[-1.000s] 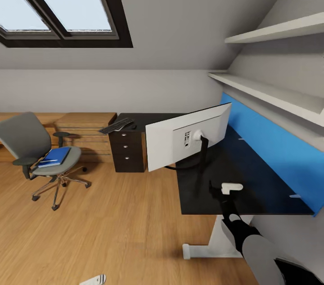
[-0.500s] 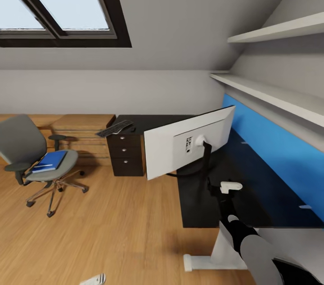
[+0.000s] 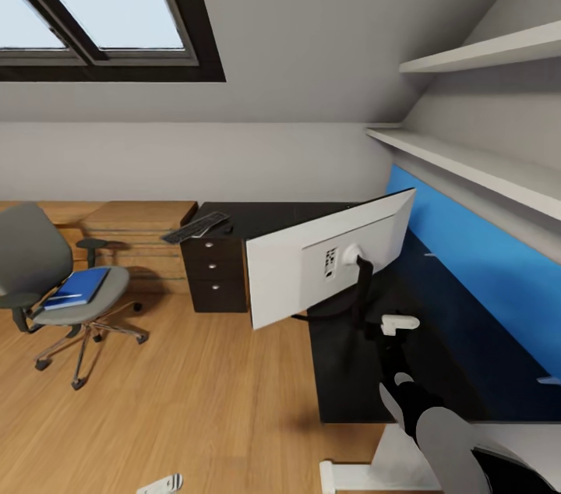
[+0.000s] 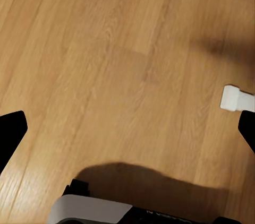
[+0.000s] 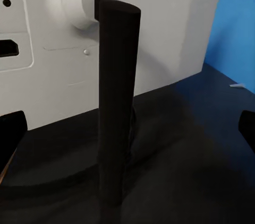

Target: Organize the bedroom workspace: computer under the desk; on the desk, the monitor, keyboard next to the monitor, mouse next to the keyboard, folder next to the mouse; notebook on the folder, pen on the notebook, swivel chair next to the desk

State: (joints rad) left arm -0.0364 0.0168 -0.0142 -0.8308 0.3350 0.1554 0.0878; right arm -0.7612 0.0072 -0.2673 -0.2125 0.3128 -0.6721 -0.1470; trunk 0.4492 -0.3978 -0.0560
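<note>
Attic bedroom seen from the head camera. The monitor (image 3: 331,260) stands on the black table (image 3: 436,338) with its white back toward the camera, tilted, on a black stand (image 5: 114,102). The right hand (image 3: 374,330) reaches toward that stand; in the right wrist view its 2 fingertips (image 5: 10,128) sit far apart at the frame edges, spread wide with the stand between them and not touching either. The left hand (image 4: 127,128) hangs above the wood floor (image 4: 106,49), fingers likewise spread and holding nothing, near a white table foot (image 4: 234,99). The keyboard (image 3: 195,227) lies at the far end of the table above the drawer unit (image 3: 214,272), with the mouse (image 3: 228,228) just beside it. The chair (image 3: 54,284) stands well apart from the table on the floor, carrying the blue folder (image 3: 76,287) on its seat.
</note>
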